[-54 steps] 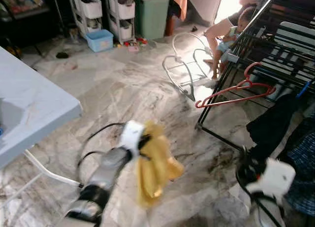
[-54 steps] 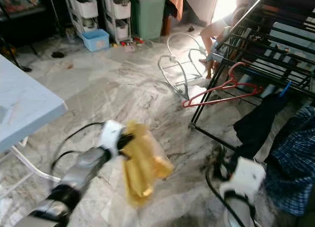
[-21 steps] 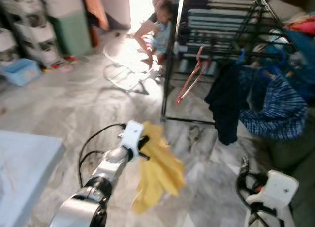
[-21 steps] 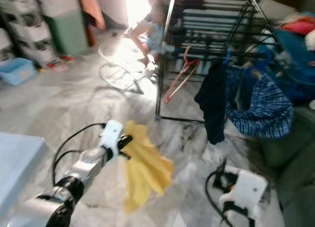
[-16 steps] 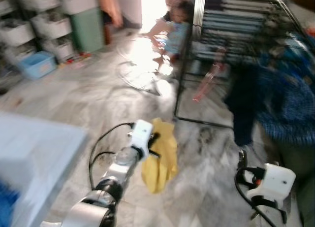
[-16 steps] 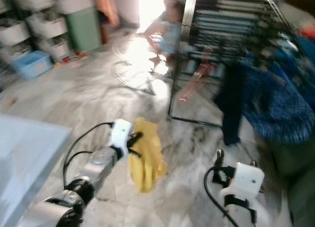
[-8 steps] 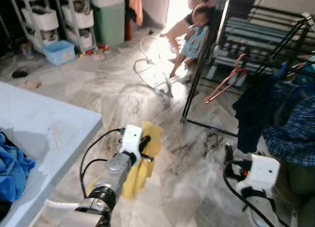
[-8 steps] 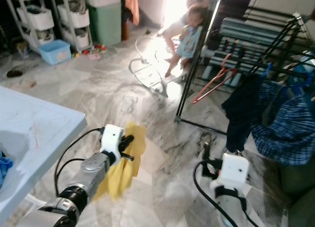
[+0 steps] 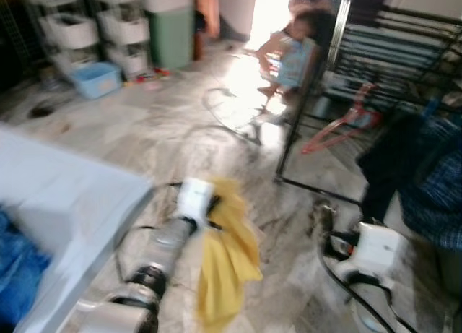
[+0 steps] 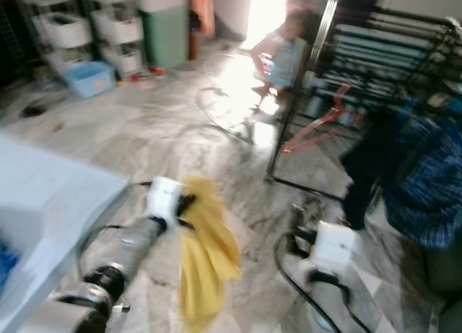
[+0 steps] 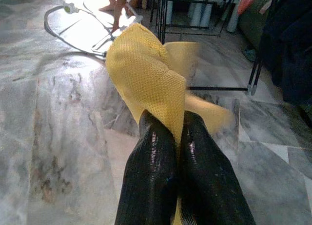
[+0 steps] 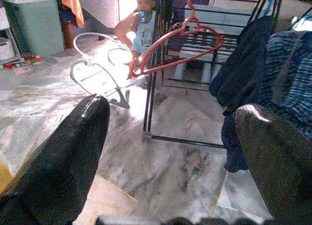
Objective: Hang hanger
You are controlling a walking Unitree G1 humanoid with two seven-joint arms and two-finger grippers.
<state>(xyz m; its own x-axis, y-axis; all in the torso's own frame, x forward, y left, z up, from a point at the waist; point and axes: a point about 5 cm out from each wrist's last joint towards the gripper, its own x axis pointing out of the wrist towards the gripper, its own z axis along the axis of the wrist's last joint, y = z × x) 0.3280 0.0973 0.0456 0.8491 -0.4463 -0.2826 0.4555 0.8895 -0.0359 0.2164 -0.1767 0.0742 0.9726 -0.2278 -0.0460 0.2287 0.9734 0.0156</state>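
A red hanger hangs from a rail of the black drying rack ahead on my right. My left gripper is shut on a yellow cloth, which dangles over the marble floor well short of the rack. The right gripper is open with nothing between its fingers; it points at the rack and hanger from some distance. Its white wrist sits low on the right.
A child stands beside the rack's near corner. A dark garment and a plaid one hang on the rack. A white table with blue cloth is on my left. A white wire frame lies on the floor.
The whole picture has shifted and blurred, so the camera moved. The yellow cloth swings lower under my left gripper, which keeps hold of it. The right gripper stays open.
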